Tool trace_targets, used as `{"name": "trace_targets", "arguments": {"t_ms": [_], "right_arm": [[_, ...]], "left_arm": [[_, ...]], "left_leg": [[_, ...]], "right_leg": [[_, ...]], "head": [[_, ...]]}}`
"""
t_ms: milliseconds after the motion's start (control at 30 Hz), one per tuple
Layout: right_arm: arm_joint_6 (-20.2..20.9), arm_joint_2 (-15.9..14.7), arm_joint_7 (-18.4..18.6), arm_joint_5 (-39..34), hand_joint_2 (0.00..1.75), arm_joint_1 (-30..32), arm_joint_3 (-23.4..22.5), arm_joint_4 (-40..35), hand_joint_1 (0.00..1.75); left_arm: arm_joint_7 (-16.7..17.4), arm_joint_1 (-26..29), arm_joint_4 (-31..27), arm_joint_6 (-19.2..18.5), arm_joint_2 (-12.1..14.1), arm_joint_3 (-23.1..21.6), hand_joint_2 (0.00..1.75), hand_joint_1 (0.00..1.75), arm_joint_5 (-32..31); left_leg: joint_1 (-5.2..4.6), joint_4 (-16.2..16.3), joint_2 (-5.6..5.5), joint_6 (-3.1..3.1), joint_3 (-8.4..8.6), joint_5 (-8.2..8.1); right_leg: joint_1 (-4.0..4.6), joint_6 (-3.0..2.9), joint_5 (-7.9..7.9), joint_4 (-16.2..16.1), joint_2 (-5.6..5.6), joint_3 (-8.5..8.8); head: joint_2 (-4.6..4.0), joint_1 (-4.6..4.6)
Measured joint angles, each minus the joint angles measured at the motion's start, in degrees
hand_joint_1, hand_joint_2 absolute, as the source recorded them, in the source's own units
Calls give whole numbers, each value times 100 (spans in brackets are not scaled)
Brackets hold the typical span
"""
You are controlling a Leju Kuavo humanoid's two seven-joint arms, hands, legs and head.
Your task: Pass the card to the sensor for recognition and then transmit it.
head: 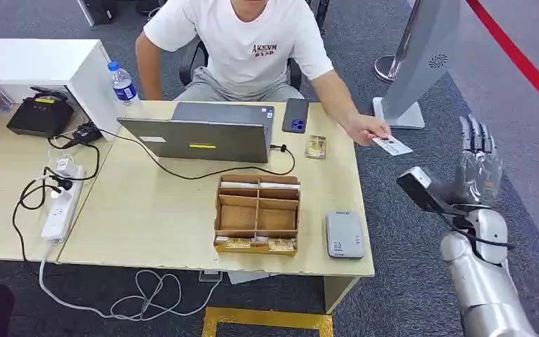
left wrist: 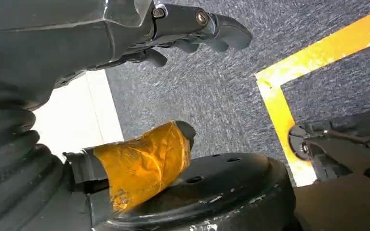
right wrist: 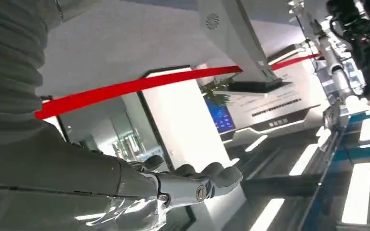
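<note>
Person offers one card (head: pixel 392 146) toward the robot's raised right hand (head: pixel 478 163).

The card is pinched in the person's hand (head: pixel 366 129) past the tabletop (head: pixel 147 210) edge, near the right hand's fingers (head: pixel 476 135) but apart from them; those fingers are spread, upright and hold nothing. One grey sensor (head: pixel 344 234) lies on the tabletop beside one wooden organizer (head: pixel 257 213). The left hand (left wrist: pixel 192 29) hangs over carpet, fingers loosely curled, empty.

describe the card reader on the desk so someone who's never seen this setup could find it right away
Start at the light wooden desk and find the wooden divided organizer box in front of the laptop. Just to the box's right, near the desk's front right corner, lies the card reader. It is a flat grey rounded pad, unlike the dark phone farther back.
</note>
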Motion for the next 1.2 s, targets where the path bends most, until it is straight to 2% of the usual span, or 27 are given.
{"name": "trace_targets", "arguments": {"t_ms": [467, 867, 900, 1200], "right_arm": [[33, 22, 350, 437, 175, -66, 695, -151, 0], [63, 230, 407, 503, 175, -310, 1137, -94, 0], [53, 253, 415, 511, 175, -325, 1172, -81, 175], [39, 343, 352, 326, 175, -373, 1391, -53, 175]], "left_arm": [[238, -24, 0, -199, 13, 74, 175, 0, -13], [348, -61, 0, -291, 13, 76, 175, 0, -61], [356, -68, 0, -298, 13, 76, 175, 0, -63], [415, -83, 0, -326, 13, 76, 175, 0, -72]], "left_leg": [[0, 0, 0, 0, -2, 0], [1, 0, 0, 0, -2, 0], [1, 0, 0, 0, -2, 1], [0, 0, -3, 0, -3, 1]], "right_leg": [[0, 0, 0, 0, 0, 0], [0, 0, 0, 1, 0, 0], [0, 0, 0, 1, 0, 0], [0, 0, 0, 1, -2, 0]], "head": [[0, -2], [0, 0], [0, 0], [0, 0]]}}
